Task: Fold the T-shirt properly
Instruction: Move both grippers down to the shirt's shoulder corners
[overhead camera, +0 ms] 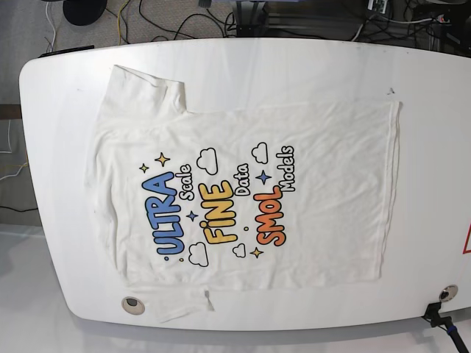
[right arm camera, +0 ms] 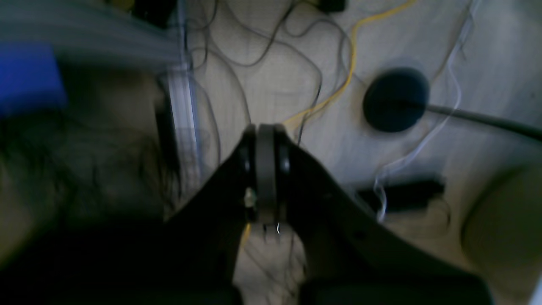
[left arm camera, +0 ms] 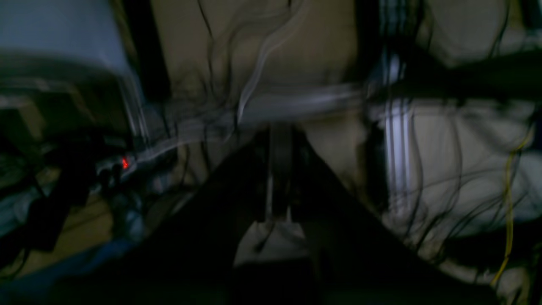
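The T-shirt (overhead camera: pixel 243 191) lies spread flat on the white table (overhead camera: pixel 294 66), print side up, collar end to the left and hem to the right. One sleeve (overhead camera: pixel 147 84) points to the far edge, the other (overhead camera: pixel 180 305) lies at the near edge. Neither arm shows in the base view. In the left wrist view my left gripper (left arm camera: pixel 280 129) is dark and blurred, jaws together, over a floor with cables. My right gripper (right arm camera: pixel 266 127) is shut with nothing in it, also over the floor. No cloth shows in either wrist view.
Loose cables, a yellow wire (right arm camera: pixel 351 55) and a black round disc (right arm camera: pixel 396 99) lie on the floor. A power strip with a red light (left arm camera: pixel 125 163) sits left. On the table are a round grommet (overhead camera: pixel 133 303) and a black clamp (overhead camera: pixel 440 312).
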